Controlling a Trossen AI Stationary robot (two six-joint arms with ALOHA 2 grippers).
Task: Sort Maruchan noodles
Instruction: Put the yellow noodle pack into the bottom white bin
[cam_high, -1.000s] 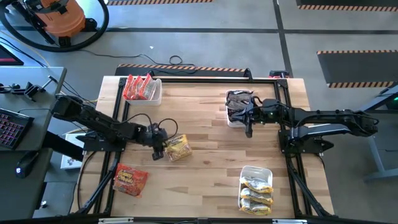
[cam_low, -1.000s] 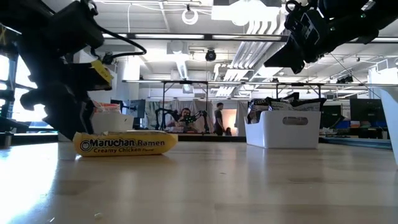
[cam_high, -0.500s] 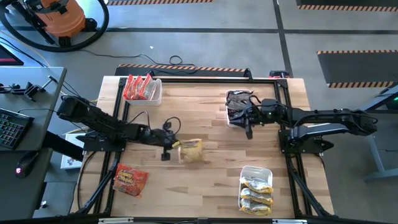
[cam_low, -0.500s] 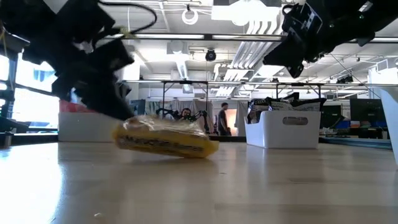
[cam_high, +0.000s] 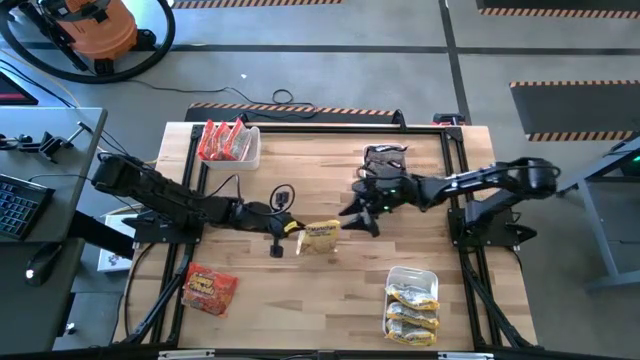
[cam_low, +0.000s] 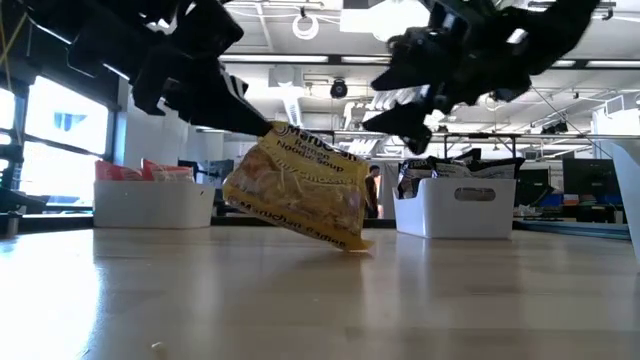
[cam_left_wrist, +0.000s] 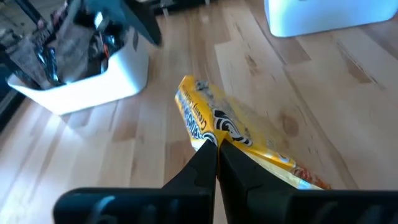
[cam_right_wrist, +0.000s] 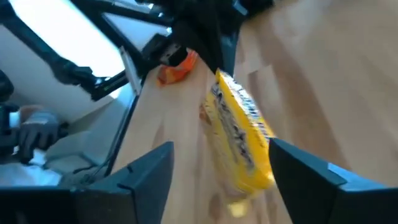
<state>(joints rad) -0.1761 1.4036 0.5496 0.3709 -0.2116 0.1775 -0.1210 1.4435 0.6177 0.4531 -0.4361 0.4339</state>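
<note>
A yellow Maruchan packet (cam_high: 320, 238) hangs tilted over the middle of the table, with my left gripper (cam_high: 290, 228) shut on it. It also shows in the low view (cam_low: 300, 185) and the left wrist view (cam_left_wrist: 249, 134). My right gripper (cam_high: 357, 213) stands open just right of the packet (cam_right_wrist: 242, 134), its fingers spread on either side without touching it. A red-orange packet (cam_high: 208, 288) lies flat on the table at the near left. My left gripper pinches the yellow packet's edge (cam_left_wrist: 208, 137) between its two fingers, coming from the table's left and slanting slightly down. The packet stands tilted on edge beyond the fingertips, lifted off the table, its lower corner (cam_low: 355, 243) close to the wood.
Three white bins stand on the table: one with red packets (cam_high: 248, 150) at the far left, one with dark packets (cam_high: 372, 195) at the far right, one with yellow packets (cam_high: 430, 275) at the near right. A black frame runs around the table.
My left gripper has taken hold of the yellow packet, risen and gone toward the table's right edge while rolling. The packet has gone from lying flat to tilted on edge in the air. My right gripper has left the dark-packet bin, come toward the packet and opened.
</note>
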